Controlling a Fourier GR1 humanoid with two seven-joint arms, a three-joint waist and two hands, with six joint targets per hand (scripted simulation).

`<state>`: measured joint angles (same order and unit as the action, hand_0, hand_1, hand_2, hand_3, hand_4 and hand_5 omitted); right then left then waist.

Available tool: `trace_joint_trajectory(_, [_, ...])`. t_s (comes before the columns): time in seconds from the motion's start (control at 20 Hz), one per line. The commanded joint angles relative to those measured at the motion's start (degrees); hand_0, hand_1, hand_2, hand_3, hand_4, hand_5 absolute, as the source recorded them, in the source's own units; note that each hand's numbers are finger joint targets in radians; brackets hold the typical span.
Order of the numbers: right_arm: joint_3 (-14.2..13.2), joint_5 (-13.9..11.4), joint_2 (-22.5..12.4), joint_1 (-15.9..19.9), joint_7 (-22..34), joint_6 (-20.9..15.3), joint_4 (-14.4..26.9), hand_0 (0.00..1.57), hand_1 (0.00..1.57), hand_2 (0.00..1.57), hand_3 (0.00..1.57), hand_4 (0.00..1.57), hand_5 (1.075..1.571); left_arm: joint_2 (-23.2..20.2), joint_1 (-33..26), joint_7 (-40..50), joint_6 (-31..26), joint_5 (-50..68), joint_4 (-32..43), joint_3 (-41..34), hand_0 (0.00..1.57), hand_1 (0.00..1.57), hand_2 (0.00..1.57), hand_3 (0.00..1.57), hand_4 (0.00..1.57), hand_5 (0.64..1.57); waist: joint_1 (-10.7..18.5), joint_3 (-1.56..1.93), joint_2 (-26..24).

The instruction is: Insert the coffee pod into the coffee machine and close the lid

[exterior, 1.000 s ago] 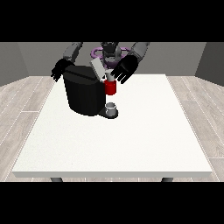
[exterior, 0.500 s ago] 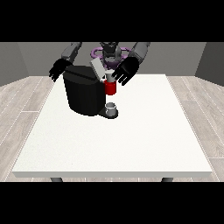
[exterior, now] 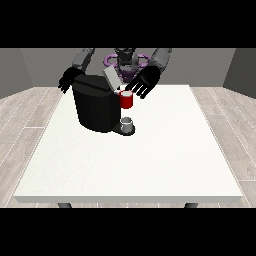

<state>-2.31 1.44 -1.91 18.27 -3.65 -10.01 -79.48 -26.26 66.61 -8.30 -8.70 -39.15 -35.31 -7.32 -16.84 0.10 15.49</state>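
Note:
A black coffee machine stands on the white table at the back left. Its grey lid is tilted up and open. At the machine's front top sits a red pod holder with a pale top. A small grey cup rests on the drip base below. The hand at the view's right hovers just behind and right of the red part, fingers spread and straight. The hand at the view's left hangs behind the machine's left corner, fingers relaxed. I cannot make out a separate pod.
The robot's torso with purple rings stands behind the table's far edge. The table's white top stretches from the machine to the front and right edges. Grey floor surrounds the table.
The hand at the view's right has shifted slightly, staying near the red part. The machine, lid and the other hand look unchanged.

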Motion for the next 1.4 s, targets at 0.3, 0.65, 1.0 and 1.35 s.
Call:
trace_joint_trajectory(0.3, [0.2, 0.5, -0.6, -0.6, -0.7, 1.5, -0.5, 0.0, 0.0, 0.0, 0.0, 0.42, 1.571, -0.3, -0.3, -1.2, 1.1, -1.0, 1.0, -0.3, 1.02, 1.02, 1.09, 0.9, 0.37, 1.571, -0.7, -0.1, 1.2])
trace_joint_trajectory(0.65, [-0.8, 0.3, -0.2, 0.5, 0.9, -0.6, 0.4, 0.0, 0.0, 0.0, 0.0, 0.42, 1.571, -0.8, -0.3, -2.3, -2.3, -4.4, 0.9, 3.5, 0.0, 0.0, 0.0, 0.0, 0.0, 1.571, 0.4, -0.09, 0.2])
trace_joint_trajectory(1.0, [-1.0, 0.9, -0.1, -3.6, -1.8, 0.3, 1.1, 0.0, 0.0, 0.0, 0.0, 0.34, 1.571, -0.2, -2.4, -2.8, -2.9, -4.3, 0.7, 3.0, 0.0, 0.0, 0.0, 0.0, 0.0, 1.571, 1.1, -0.09, -2.6])
trace_joint_trajectory(1.35, [-5.3, 2.3, -1.0, -2.6, -6.8, 0.1, 9.3, 0.0, 0.0, 0.0, 0.0, 0.36, 1.571, 5.3, -1.5, 1.5, -4.3, -5.4, -3.6, 5.5, 0.0, 0.0, 0.0, 0.0, 0.0, 1.571, 6.3, -0.04, -5.8])
